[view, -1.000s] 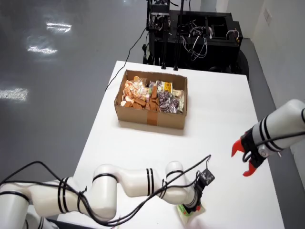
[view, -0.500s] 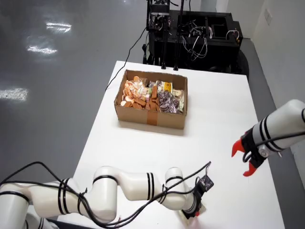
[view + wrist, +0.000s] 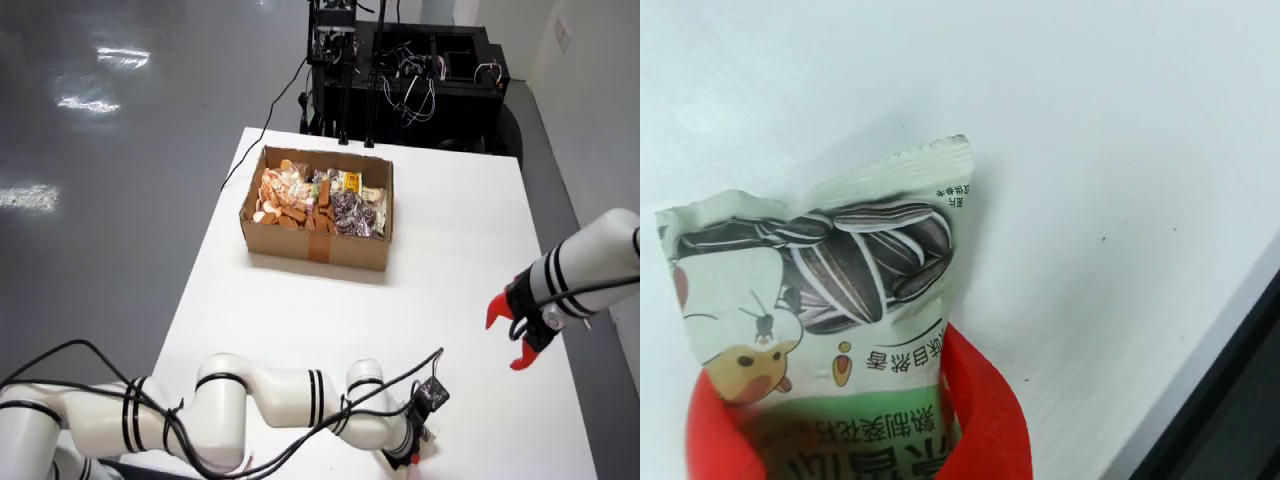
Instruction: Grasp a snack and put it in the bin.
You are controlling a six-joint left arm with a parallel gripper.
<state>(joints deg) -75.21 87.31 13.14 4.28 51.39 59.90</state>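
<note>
Working arm: the white arm at the bottom of the overhead view, its gripper (image 3: 408, 455) down at the near edge of the bench (image 3: 450, 240).
Fingers: the red fingers (image 3: 985, 420) are clenched on the lower part of the snack packet (image 3: 815, 300), one on each side, as the wrist view shows.
Snack packet: a pale green sunflower-seed pouch, upper end free and lying against the bench, close to the bench's edge.
Bin: the cardboard box (image 3: 318, 215), already full of snacks, well apart from the gripper toward the far side of the bench.
Second arm: at the right of the overhead view, its red gripper (image 3: 515, 335) hanging idle above the bench.
Risk: the hold is on one end of a slack pouch; in my judgement it may slip or swing on lifting, and so near the edge it could drop off the bench.
Change from a second ago: the wrist has sunk lower toward the near edge, and the packet's green corner, visible then in the overhead view, is now hidden beneath the gripper.
</note>
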